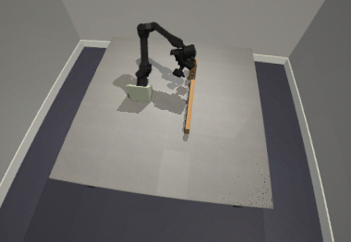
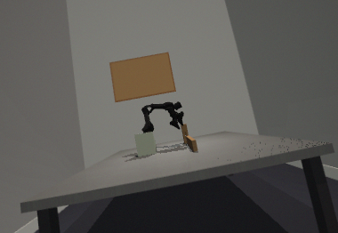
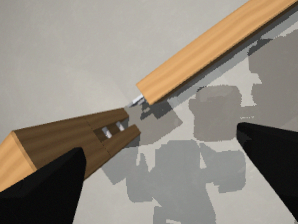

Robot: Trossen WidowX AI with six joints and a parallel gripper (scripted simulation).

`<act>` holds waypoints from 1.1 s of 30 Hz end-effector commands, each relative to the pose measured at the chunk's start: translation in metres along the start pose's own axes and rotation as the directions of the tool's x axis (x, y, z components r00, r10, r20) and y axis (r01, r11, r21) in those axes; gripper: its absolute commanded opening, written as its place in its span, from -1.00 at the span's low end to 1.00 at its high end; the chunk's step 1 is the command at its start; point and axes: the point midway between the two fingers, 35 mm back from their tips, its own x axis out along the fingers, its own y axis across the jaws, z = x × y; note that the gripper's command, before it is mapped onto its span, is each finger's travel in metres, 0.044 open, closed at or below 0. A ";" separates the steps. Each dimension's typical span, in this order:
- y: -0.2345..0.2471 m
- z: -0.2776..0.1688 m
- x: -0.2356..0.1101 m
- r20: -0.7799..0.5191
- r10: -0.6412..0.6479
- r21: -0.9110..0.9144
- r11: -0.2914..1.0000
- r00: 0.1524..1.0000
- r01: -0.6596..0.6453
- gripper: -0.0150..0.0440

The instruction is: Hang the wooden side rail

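The gripper (image 1: pixel 183 72) stood wide open with nothing between its fingers. In the wrist view the two dark fingers sat far apart at the lower left and right edges, the table (image 3: pixel 80 36) showing between them.

The rail (image 1: pixel 189 104) lay long and narrow on the table (image 1: pixel 115 153), its far end resting on the surface near the middle and its other end running up to the post (image 1: pixel 193 68). The post stood just beside the gripper, on its right side as the top view shows it. The gripper hung near the post's top; touching or apart, could not tell from that view.

In the wrist view the post (image 3: pixel 63 143) was darker wood, with a slot (image 3: pixel 112 129) at its end and two pale pins showing inside. The rail (image 3: pixel 220 39) was lighter wood, and its end met the post's slotted end at a small grey metal bit (image 3: pixel 137 100). Whether both hooks sat on the pins was too small to tell.

In the exterior view the arm (image 2: pixel 162 112) reached from a pale green base block (image 2: pixel 145 144) over toward the post (image 2: pixel 184 132), and the rail (image 2: pixel 191 142) was seen end-on on the table (image 2: pixel 249 156). An orange panel (image 2: pixel 142 76) hung on the wall behind.
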 end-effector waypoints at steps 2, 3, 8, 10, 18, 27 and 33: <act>0.015 -0.002 -0.002 -0.117 0.001 0.859 0.501 0.993 0.100 1.00; 0.016 -0.003 -0.003 -0.125 0.001 0.892 0.438 0.992 0.112 1.00; 0.023 -0.007 -0.004 -0.161 0.002 0.980 0.120 0.987 0.159 1.00; 0.023 -0.007 -0.004 -0.163 0.002 0.982 0.096 0.987 0.162 1.00; 0.023 -0.007 -0.004 -0.163 0.002 0.982 0.096 0.987 0.162 1.00; 0.023 -0.007 -0.004 -0.163 0.002 0.982 0.096 0.987 0.162 1.00; 0.023 -0.007 -0.004 -0.163 0.002 0.982 0.096 0.987 0.162 1.00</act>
